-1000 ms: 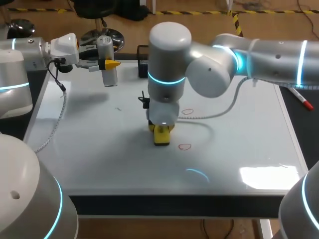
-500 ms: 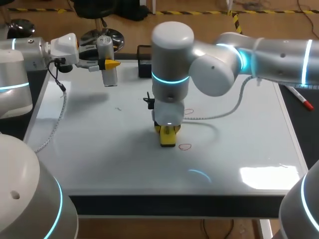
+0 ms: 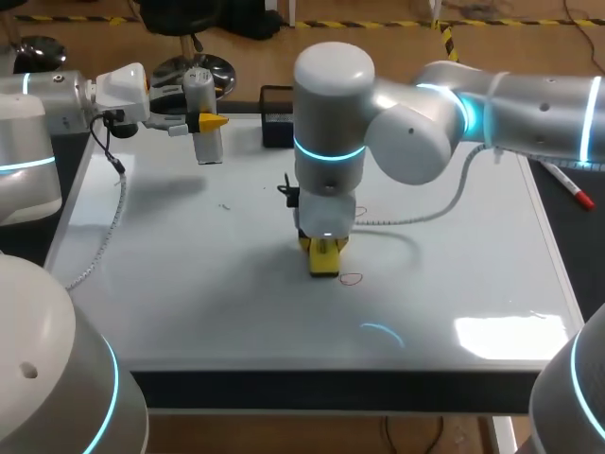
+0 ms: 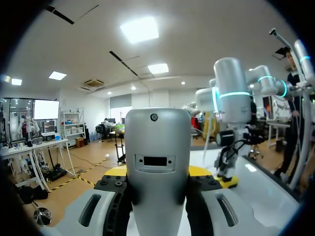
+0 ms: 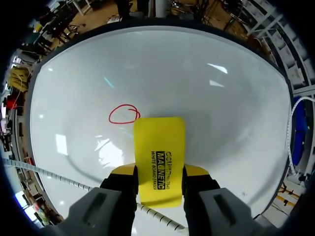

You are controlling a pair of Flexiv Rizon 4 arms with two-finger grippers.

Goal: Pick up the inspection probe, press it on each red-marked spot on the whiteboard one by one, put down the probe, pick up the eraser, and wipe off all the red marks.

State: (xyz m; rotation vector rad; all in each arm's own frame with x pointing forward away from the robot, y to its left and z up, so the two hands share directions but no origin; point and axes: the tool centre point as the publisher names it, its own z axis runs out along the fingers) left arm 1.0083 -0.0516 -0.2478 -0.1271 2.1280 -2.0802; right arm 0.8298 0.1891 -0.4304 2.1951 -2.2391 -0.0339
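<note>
Our left gripper is clamped on the probe, a grey cylinder held upright over the far left part of the whiteboard. The left wrist view shows the fingers pressing it from both sides.

Our right gripper grips the yellow eraser by its two long sides, near the board's middle. The eraser points down at the board, its leading corner at the edge of a red ring. In the head view the ring lies just beside the eraser. We cannot tell whether the eraser's face touches the board.

A black box sits at the far edge. A red-capped pen lies off the board to the right.
</note>
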